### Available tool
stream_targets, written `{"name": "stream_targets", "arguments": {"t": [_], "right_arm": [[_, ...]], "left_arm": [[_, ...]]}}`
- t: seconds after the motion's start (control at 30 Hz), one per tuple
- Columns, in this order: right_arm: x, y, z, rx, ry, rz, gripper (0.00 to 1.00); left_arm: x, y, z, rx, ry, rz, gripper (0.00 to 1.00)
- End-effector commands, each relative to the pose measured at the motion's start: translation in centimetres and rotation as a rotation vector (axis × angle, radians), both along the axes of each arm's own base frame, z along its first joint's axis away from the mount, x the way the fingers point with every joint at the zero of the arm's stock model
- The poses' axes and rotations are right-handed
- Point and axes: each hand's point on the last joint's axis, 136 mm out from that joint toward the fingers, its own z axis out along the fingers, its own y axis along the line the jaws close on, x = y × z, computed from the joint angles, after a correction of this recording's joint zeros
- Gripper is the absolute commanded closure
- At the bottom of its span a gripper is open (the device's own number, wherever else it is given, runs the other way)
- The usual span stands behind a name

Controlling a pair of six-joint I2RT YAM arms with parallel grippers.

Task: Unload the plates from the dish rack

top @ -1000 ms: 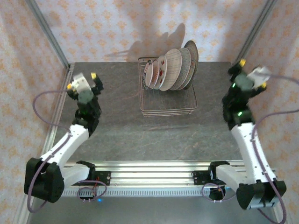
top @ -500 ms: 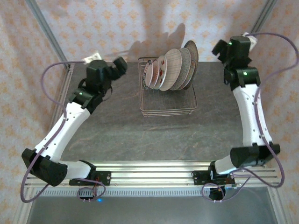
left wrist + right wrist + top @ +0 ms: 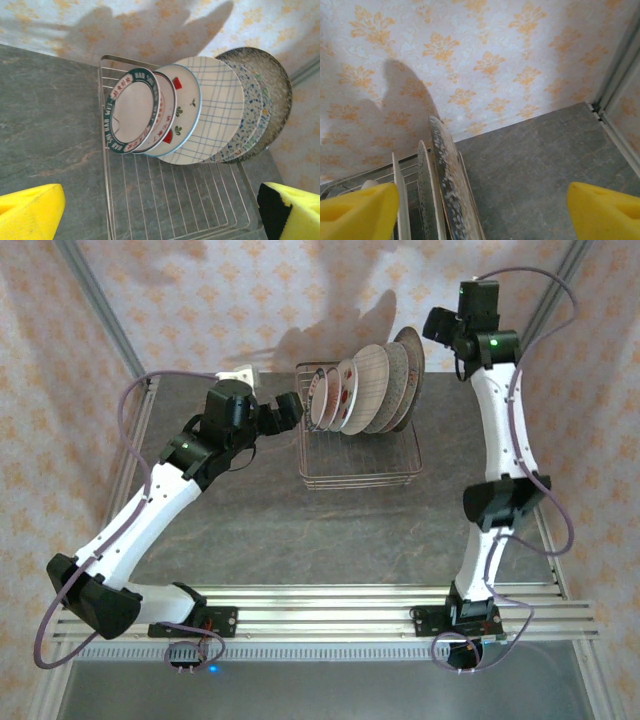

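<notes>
Both arms have swung in from the table's sides toward the silver wire dish rack [image 3: 360, 478] at back centre. Left gripper [image 3: 288, 410] is wide and empty, just beside the green-rimmed front plate [image 3: 131, 111]. Right gripper [image 3: 480, 210] is also wide and empty, above the dark speckled rear plate [image 3: 449, 175]. Count: six round plates [image 3: 365, 385] on edge, leaning – one rack. Risk: fingers pinching two crowded rims, or a nudge toppling the row.

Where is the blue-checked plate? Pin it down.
In the left wrist view, the blue-checked plate stands on edge in the dish rack, right of the row's middle, between the white plate with red marks and the speckled plate.
</notes>
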Motion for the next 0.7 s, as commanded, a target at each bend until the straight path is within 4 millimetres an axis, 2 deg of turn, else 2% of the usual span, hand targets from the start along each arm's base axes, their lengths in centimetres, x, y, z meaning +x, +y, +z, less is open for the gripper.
{"name": "stream_targets", "arguments": {"t": [0.0,0.27,0.4,0.67], "right_arm": [[-0.6,0.6,-2.4,-0.022,0.127,0.028,0.16],[0.2,1.4,-4.9,-0.02,0.174,0.055,0.18],[0.9,1.8,-5.7,-0.017,0.183,0.079,0.23],[1.9,3.0,-6.6,0.0,0.183,0.137,0.31]], "left_arm": [[-1.1,-1.0,1.6,0.015,-0.026,-0.093,0.01],[-2.2,-1.2,0.4,0.03,0.009,-0.136,0.01],[-2.5,-1.4,0.1,0.036,0.016,-0.161,0.01],[-3.0,-2.4,1.2,0.003,0.002,-0.218,0.01]]}}
